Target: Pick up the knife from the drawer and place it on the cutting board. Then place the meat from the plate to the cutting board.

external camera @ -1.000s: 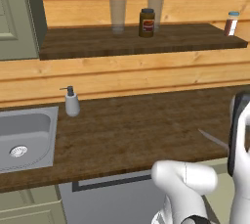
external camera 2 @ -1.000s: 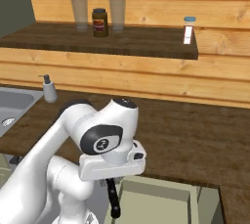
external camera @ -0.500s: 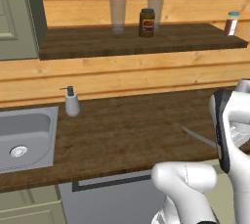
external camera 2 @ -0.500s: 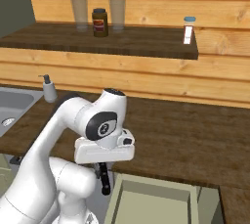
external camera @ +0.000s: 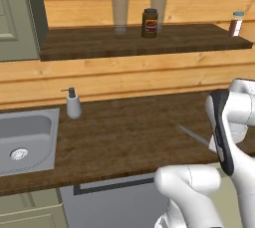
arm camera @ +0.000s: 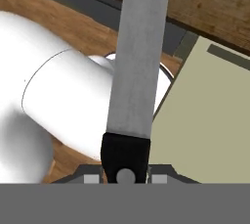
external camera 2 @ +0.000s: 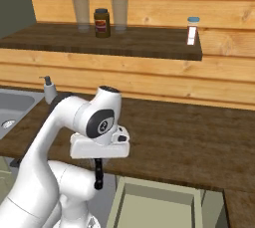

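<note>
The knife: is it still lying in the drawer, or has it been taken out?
Out. The end effector grips the knife by its black handle, above the open drawer.

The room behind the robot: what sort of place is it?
Most likely a kitchen, computer-rendered: a steel sink set into a dark wooden countertop, a soap dispenser beside it, and a wall shelf holding jars.

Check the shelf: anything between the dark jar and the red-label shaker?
Nothing. In the right base view the shelf is bare wood from the dark jar to the shaker, apart from one clear glass just right of the jar.
</note>
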You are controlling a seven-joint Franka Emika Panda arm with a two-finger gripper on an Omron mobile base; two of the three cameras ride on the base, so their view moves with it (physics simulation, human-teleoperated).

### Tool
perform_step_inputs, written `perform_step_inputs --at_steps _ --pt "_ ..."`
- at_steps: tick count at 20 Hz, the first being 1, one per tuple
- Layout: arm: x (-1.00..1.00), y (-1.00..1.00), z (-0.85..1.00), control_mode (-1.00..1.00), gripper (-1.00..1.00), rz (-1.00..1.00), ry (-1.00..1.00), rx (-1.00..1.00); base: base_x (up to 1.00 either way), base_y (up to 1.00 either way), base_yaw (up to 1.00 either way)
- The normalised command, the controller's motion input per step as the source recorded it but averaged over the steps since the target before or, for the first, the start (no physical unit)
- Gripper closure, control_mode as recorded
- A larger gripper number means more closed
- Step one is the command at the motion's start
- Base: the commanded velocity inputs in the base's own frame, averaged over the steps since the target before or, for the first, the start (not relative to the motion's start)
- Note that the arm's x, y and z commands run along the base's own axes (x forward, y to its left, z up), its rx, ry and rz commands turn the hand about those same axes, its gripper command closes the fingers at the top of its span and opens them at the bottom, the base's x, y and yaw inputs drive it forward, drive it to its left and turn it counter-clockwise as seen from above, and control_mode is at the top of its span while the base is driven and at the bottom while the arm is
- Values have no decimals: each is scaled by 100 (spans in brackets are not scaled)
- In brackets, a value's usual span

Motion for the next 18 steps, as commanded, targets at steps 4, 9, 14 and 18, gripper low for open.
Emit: perform_step_inputs --at_steps 4,9,14,18 --pt "7 9 0 -100 100 -8 0 0 0 0 0" --pt "0 4 0 100 100 -2 0 0 -19 57 -18" --pt "0 0 0 100 100 0 0 0 -44 99 -42" --pt "0 0 0 100 100 0 0 0 -60 67 -57"
